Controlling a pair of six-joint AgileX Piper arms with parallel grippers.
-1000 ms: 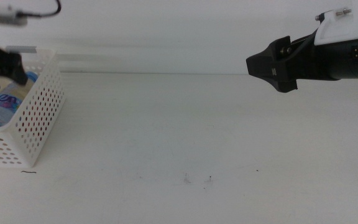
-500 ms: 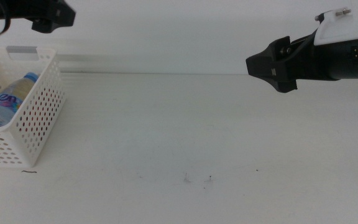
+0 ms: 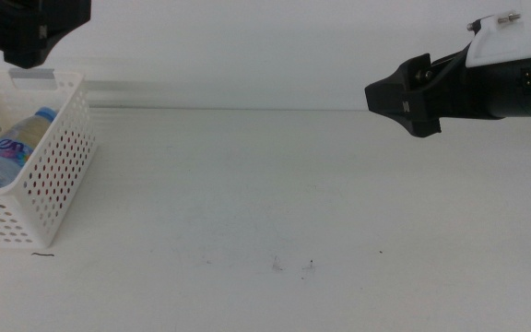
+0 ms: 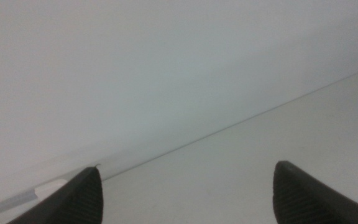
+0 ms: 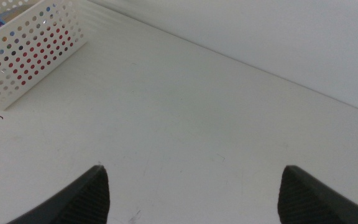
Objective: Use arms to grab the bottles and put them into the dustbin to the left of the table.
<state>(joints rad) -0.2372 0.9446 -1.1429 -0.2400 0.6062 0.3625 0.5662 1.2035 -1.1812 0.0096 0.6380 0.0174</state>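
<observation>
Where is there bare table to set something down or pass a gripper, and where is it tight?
The table is bare from the dustbin across to under the right gripper, apart from small dark specks near the front. It is crowded only at the far left: the dustbin holds a water bottle, with the left gripper above it.

lab-like test bench; bare white table [image 3: 275, 184], blank wall [image 3: 247, 46]
</observation>
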